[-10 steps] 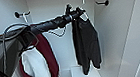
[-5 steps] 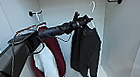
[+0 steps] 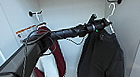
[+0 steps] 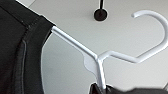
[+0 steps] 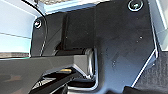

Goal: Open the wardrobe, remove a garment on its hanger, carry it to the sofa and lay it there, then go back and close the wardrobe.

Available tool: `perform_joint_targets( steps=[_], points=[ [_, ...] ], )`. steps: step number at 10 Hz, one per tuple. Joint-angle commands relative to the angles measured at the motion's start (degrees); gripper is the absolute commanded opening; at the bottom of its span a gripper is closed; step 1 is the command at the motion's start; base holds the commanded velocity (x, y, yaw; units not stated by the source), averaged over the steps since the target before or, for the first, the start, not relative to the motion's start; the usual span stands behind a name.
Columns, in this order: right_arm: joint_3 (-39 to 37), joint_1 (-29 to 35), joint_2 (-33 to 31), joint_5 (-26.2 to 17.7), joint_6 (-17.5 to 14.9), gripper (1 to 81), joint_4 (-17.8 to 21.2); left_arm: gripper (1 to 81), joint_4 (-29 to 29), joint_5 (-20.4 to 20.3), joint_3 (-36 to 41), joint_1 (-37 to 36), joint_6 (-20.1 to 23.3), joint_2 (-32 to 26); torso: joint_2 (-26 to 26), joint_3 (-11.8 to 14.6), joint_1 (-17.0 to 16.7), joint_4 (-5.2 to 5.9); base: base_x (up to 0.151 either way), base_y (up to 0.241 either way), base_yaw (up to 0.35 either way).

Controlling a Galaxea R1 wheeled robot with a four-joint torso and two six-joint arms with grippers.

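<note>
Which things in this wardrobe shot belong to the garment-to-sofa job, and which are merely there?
Job:
wardrobe, open
black garment
its white hanger, hook just off the black hook
left gripper, at the hanger's neck

Merely there:
maroon jacket with white sleeves
its hanger, on the other hook

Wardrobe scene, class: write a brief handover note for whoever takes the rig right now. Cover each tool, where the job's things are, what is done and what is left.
Left tool: reached into the open wardrobe, shut on the white hanger just below its hook.
Right tool: state cannot be told.
The black garment hangs on that hanger. In the left wrist view the hanger's hook is clear of the black wall hook. The maroon jacket hangs on the other hook.
Done: wardrobe open, hanger gripped and unhooked.
Left: take the garment out, lay it on the sofa, return and close the wardrobe.
</note>
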Motion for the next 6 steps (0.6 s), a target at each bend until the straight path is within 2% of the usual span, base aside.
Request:
perform_joint_targets(
  steps=[1,6],
  points=[
    [0.6,2.3,0.2,-2.7,-0.2,81.1,0.0,1.0,1.4,-0.6,0.1,-6.9,1.3,1.1,0.0,0.0,0.0,0.00,0.000,0.000,0.000],
    [0.6,2.3,0.1,-1.8,-0.2,81.1,-0.2,1.0,3.5,-0.4,4.7,-4.8,1.3,2.1,0.0,0.0,0.0,0.00,0.000,0.000,0.000]
  ],
)
